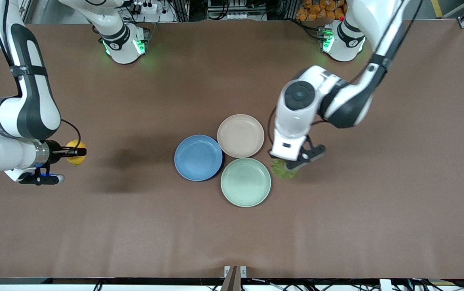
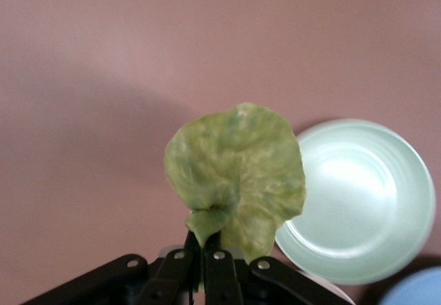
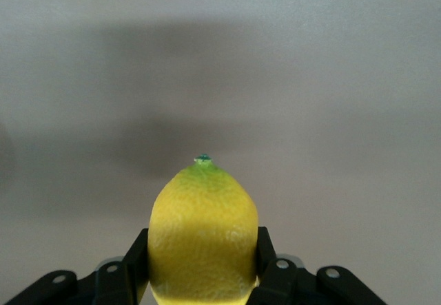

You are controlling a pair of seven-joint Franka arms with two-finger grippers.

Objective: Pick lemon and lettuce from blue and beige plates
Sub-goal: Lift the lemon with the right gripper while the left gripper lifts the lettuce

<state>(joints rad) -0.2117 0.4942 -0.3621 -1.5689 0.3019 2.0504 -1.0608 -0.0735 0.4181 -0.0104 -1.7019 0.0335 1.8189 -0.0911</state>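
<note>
On my screen the right arm comes in low from the right arm's end of the table, its forearm lying nearly level, and the right claw (image 1: 79, 152) is clamped on the lemon (image 1: 75, 158), holding it up over bare brown table (image 1: 135, 226) well apart from the plates. In the right wrist view the black fingers (image 3: 135, 264) press both flanks of the lemon (image 3: 203, 239): smooth, waxy yellow skin, oval, with a greenish tip and a tiny stem nub.

The left arm folds sharply at the elbow, wrist pointing down, and the left claw (image 1: 294, 163) is pinched together on the lettuce (image 1: 283, 169), just beside the mint-green plate (image 1: 245, 182). From the left wrist view the leaf (image 2: 236, 169) is roundish, crinkled and mottled green, gripped at its stem tip; I think it hangs clear of the table, though the front view is blurred there.

The blue plate (image 1: 198, 157) and the beige plate (image 1: 240, 135) sit touching, both shallow, round and matte.
</note>
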